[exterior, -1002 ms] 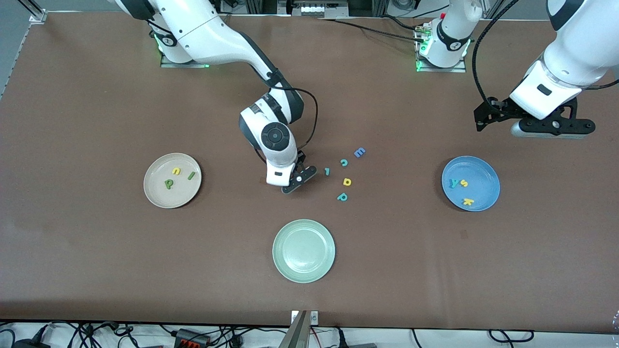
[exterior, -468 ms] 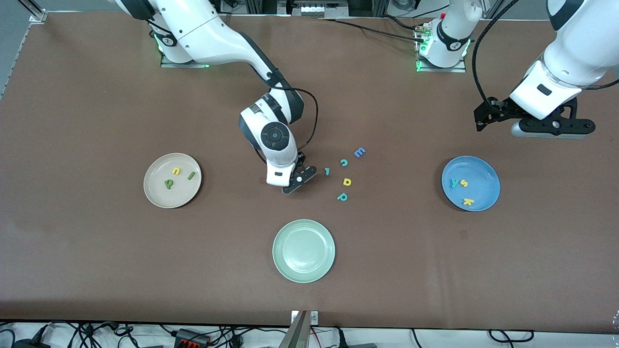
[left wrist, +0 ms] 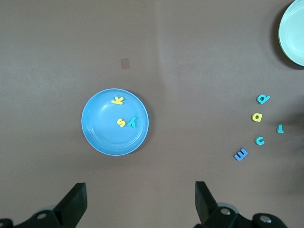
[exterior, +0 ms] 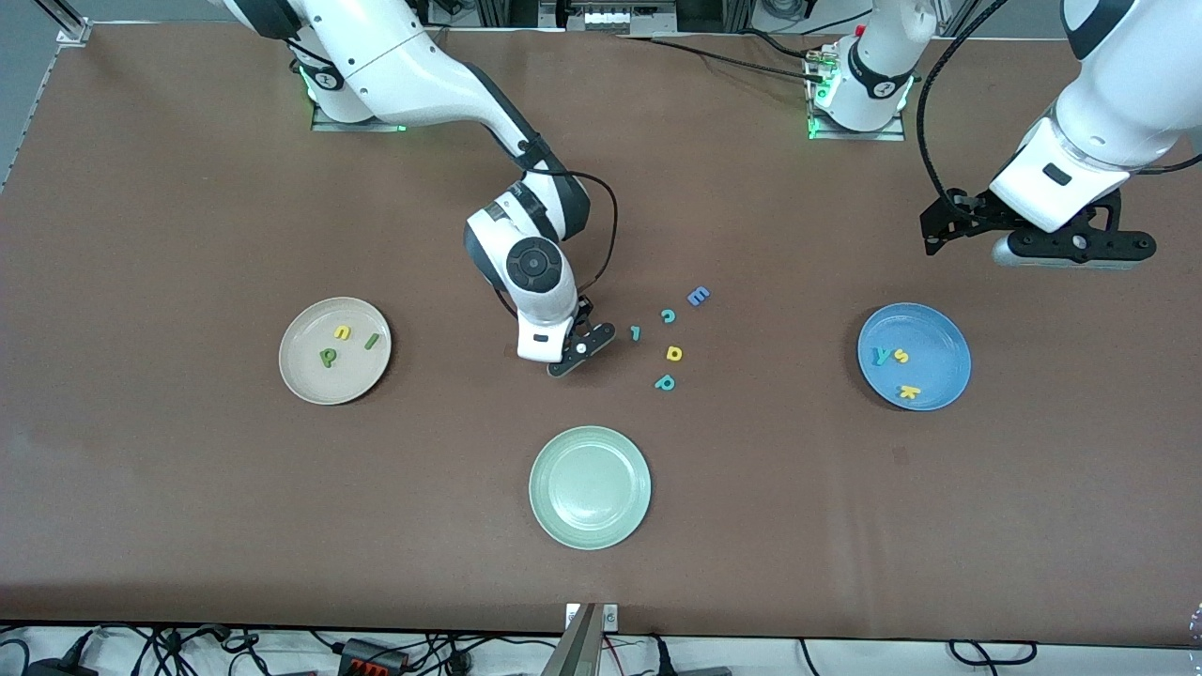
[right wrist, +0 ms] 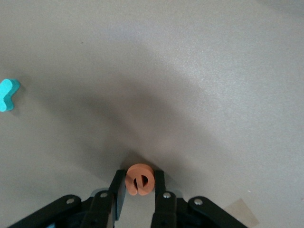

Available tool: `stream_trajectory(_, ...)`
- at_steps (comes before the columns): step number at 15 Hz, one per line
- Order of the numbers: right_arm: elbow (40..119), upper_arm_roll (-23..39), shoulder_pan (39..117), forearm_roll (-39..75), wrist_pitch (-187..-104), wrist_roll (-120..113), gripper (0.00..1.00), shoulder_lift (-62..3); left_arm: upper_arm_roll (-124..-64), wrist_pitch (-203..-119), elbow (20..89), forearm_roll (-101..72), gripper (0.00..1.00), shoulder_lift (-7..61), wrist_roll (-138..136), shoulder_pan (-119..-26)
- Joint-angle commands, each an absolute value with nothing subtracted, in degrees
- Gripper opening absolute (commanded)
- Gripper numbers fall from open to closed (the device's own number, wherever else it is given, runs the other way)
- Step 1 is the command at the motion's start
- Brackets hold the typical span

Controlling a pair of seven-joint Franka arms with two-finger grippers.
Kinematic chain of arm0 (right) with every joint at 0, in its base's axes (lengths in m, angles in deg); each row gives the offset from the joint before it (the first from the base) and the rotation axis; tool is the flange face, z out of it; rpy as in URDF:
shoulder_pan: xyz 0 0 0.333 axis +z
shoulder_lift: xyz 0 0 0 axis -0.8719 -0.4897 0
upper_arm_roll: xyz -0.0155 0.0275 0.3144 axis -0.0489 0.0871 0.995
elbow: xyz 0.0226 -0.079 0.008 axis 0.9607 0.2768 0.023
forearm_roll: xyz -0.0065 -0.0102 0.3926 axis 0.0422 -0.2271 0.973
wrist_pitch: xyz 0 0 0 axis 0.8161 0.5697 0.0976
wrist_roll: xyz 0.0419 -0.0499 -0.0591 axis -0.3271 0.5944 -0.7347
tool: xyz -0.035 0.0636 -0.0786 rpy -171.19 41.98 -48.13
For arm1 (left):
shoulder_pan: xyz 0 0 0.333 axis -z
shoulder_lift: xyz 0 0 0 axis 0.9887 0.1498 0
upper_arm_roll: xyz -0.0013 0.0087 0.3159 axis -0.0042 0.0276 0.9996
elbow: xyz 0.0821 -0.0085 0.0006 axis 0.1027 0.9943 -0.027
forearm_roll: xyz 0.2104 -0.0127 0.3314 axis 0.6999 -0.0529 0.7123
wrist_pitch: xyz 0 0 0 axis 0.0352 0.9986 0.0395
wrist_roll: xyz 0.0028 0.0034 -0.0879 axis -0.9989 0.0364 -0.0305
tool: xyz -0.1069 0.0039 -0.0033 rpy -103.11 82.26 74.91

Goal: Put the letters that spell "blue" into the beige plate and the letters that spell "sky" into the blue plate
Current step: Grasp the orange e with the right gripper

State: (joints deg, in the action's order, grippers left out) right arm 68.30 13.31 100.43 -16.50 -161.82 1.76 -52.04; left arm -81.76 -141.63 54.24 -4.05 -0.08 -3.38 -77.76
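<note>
Now, front view: the right gripper sits low at the table's middle, just beside a teal l-shaped letter.
Beige plate: toward the right arm's end, holding the dark green b, yellow u and green l.
Blue plate: toward the left arm's end, holding the teal y, yellow s and yellow k.
Left gripper: waits above the table near the blue plate.
Left wrist view: fingers spread wide, nothing between them.
Right wrist view: both fingers press the orange e, clamped on the tabletop.
</note>
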Motion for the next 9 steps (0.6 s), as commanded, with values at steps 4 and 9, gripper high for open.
stream_trajectory(4, 67.00, 12.53, 100.22, -15.95, -161.76, 2.87, 0.13, -51.96, -82.09, -140.84, 52.69, -4.56, 1.00, 0.72, -3.78, -77.96)
stream_trajectory(9, 68.22, 10.77, 93.47, -16.39, -151.59, 6.57, 0.13, -44.24, -82.09, -140.84, 52.60, -4.56, 1.00, 0.72, -3.78, -77.96)
